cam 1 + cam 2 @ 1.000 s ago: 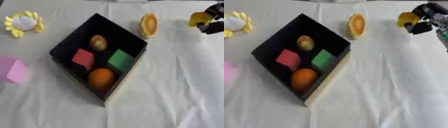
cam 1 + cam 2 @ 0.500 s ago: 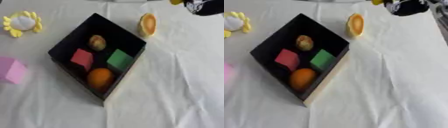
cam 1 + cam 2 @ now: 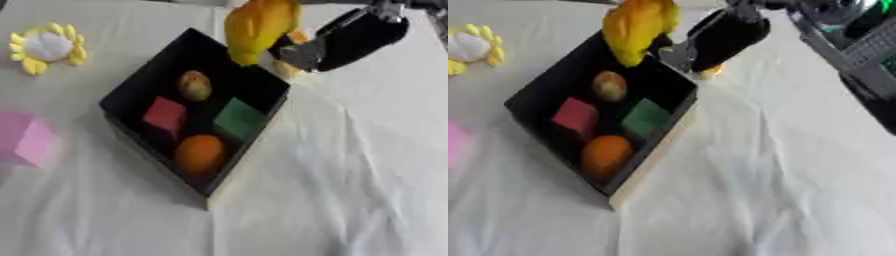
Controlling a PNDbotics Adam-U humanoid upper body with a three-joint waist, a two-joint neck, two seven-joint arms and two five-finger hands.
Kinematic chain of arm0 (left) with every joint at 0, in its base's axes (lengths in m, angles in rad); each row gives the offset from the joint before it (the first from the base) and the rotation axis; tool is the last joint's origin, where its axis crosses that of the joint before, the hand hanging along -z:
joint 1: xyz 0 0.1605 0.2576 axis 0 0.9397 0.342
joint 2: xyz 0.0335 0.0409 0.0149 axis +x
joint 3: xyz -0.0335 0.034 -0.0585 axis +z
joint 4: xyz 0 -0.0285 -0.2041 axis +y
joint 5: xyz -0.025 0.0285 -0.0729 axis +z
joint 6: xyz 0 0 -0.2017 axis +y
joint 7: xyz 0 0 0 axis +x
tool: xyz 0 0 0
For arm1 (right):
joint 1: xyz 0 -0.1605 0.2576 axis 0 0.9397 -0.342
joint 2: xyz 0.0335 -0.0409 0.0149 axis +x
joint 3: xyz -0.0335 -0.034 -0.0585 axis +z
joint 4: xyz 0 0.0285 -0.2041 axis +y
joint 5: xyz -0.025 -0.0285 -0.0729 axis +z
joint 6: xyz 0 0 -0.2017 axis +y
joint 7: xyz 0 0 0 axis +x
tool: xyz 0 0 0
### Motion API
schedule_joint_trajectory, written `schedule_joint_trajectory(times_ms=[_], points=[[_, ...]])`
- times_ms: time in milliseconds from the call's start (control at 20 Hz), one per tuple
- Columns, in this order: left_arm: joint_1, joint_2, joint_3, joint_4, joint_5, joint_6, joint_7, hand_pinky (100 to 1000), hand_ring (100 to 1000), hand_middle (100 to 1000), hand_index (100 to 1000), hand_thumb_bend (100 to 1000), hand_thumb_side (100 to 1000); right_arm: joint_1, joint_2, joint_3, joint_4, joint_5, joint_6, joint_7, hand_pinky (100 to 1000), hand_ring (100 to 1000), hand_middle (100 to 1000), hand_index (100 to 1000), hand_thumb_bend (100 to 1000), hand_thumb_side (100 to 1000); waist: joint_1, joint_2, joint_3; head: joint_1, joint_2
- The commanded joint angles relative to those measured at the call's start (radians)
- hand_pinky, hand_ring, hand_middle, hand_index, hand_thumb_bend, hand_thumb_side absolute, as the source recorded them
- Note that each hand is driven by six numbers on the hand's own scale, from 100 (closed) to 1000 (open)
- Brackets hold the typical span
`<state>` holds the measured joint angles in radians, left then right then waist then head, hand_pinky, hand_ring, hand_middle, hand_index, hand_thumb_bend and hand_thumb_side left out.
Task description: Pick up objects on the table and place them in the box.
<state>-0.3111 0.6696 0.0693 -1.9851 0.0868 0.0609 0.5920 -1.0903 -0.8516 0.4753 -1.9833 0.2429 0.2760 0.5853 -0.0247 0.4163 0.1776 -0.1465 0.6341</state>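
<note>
A black open box lies askew on the white cloth. Inside it are a brownish round fruit, a red cube, a green cube and an orange. My right hand comes in from the upper right, shut on a yellow object that hangs above the box's far corner. An orange-coloured piece peeks out from behind the hand, just beyond the box. My left hand shows in no view.
A yellow and white flower toy lies at the far left. A pink block sits at the left edge, beside the box. White cloth covers the table to the right and front of the box.
My right hand has carried the yellow object from the upper right corner leftward to above the box's far corner. It now hides most of the orange-coloured piece.
</note>
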Motion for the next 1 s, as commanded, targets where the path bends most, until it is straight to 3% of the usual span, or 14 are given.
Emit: schedule_joint_trajectory(times_ms=[50,500,850,950,1000], points=[[-0.013,0.035,0.002,-0.015,0.005,-0.001,-0.006,816,725,723,880,134,579,-0.037,0.027,0.029,-0.002,-0.005,0.000,0.033,792,652,542,598,100,100,-0.012,-0.042,0.002,-0.007,0.007],[-0.019,0.025,-0.003,-0.015,0.010,0.001,-0.010,816,724,723,880,133,581,-0.051,0.116,0.129,0.059,0.035,0.001,0.086,788,655,546,604,100,100,-0.013,-0.046,0.012,-0.011,0.008],[-0.019,0.016,-0.005,-0.015,0.013,0.003,-0.012,816,724,723,880,130,585,-0.037,0.165,0.166,0.152,0.080,-0.011,0.072,787,664,560,628,100,100,-0.008,-0.040,0.016,-0.014,0.002],[-0.019,0.015,-0.005,-0.015,0.014,0.004,-0.012,816,724,723,880,129,585,-0.039,0.176,0.178,0.171,0.093,-0.015,0.076,794,696,599,683,100,100,-0.006,-0.039,0.016,-0.018,0.001],[-0.019,0.014,-0.005,-0.015,0.014,0.004,-0.012,817,724,723,880,129,585,-0.039,0.182,0.183,0.180,0.101,-0.017,0.083,803,746,660,741,100,117,-0.005,-0.039,0.016,-0.019,0.000]])
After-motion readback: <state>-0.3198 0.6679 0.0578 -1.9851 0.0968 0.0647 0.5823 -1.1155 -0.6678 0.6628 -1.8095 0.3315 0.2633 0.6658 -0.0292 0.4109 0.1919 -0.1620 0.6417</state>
